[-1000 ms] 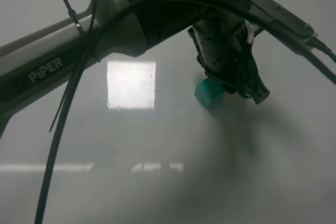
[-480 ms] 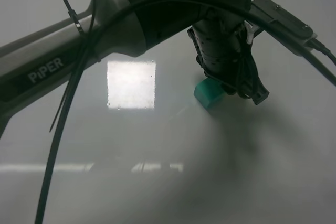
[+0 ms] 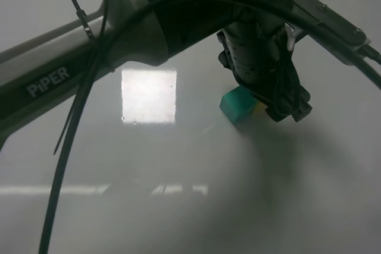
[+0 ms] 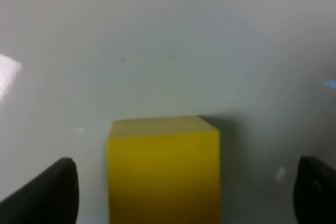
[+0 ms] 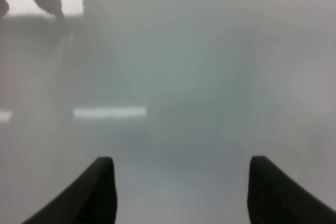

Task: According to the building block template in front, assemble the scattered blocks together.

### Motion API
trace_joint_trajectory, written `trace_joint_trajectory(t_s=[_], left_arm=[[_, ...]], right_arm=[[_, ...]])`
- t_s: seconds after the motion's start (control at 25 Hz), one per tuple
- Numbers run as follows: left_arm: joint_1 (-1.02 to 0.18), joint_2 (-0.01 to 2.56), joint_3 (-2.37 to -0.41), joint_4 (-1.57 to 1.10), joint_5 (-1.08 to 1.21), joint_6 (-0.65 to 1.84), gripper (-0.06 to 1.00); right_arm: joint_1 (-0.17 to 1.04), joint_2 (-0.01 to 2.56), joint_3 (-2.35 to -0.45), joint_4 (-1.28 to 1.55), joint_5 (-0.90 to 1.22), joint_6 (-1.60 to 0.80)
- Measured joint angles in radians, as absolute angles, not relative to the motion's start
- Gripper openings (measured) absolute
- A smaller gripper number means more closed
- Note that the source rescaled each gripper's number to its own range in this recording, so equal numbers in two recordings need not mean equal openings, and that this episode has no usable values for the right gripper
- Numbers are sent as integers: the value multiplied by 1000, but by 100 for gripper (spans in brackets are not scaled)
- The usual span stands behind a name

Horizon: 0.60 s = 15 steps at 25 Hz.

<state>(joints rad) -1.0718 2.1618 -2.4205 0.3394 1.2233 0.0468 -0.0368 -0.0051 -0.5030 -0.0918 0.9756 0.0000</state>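
Observation:
The teal-green cube (image 3: 237,105) sits on the grey table, just left of my left gripper (image 3: 284,110), which hangs down over that spot. A sliver of the yellow cube (image 3: 261,108) shows right beside the teal one, under the gripper; I cannot tell if they touch. In the left wrist view the yellow cube (image 4: 164,174) stands between the wide-open fingers (image 4: 44,192) of the left gripper (image 4: 178,195), which do not touch it. My right gripper (image 5: 181,192) is open and empty over bare table. The building block template is out of view.
The left arm with its black cables (image 3: 77,105) crosses the exterior high view from the left and hides much of the table. A bright square light reflection (image 3: 149,95) lies on the glossy tabletop (image 3: 178,206).
The left gripper has shifted slightly up and to the right, uncovering a sliver of the yellow cube beside the teal cube. The teal cube has not moved.

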Motion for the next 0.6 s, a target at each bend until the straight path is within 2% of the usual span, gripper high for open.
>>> trace_joint_trajectory(t_s=[0.4,0.6], left_arm=[[-1089,2145,-2421,391,1223,25,77],[-1089,2128,-2413,397,1223,25,74]], right_arm=[[-37,-5,-503,-92,976,0],[-37,-5,-503,-92,976,0]])
